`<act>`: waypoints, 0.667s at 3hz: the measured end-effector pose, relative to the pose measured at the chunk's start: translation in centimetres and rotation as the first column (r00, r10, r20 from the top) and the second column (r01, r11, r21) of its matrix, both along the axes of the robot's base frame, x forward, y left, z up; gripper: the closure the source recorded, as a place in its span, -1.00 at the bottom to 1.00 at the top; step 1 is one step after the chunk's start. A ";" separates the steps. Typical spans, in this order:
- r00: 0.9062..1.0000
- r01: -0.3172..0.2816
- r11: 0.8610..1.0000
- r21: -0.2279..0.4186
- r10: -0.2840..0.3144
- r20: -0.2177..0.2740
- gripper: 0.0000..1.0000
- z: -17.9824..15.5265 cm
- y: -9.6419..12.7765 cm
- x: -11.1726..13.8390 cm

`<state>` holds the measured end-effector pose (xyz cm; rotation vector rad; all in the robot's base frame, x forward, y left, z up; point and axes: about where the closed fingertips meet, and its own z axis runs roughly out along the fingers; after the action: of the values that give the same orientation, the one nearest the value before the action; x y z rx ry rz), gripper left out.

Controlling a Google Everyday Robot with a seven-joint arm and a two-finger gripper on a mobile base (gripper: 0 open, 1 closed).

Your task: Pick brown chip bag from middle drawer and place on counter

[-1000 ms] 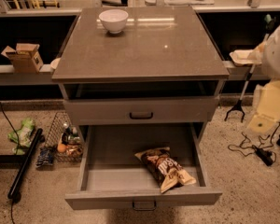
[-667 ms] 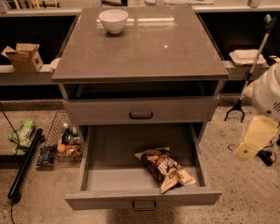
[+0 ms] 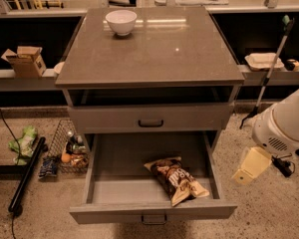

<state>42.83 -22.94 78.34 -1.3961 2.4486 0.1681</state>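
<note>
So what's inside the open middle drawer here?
Only the brown chip bag, lying flat on the middle drawer floor toward the front right. The drawer's rear edge is hidden under the cabinet. The tool hangs outside, to the right.

Counter (image 3: 154, 49): glossy grey-brown slab, above and left of the gripper (image 3: 250, 166). One white bowl (image 3: 121, 22) stands upright at its far left corner, well apart from the gripper.

Middle drawer (image 3: 114, 183): pulled open, just left of the gripper and lower. The brown chip bag (image 3: 177, 179) lies flat on its floor, at the side nearer the gripper.

Speckled floor (image 3: 269, 213): gripper hangs above it. Far left lie a wire basket (image 3: 60, 138), green wrapper (image 3: 24, 142) and black pole (image 3: 26, 176).
</note>
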 end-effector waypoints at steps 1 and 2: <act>1.000 -0.004 1.000 0.009 0.005 -0.016 -1.00 -1.6 0.7 0.5; 0.998 -0.001 1.000 0.018 0.002 -0.057 -1.00 -6.6 2.7 1.8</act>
<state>44.64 -20.25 71.75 -1.4047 2.4856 0.2333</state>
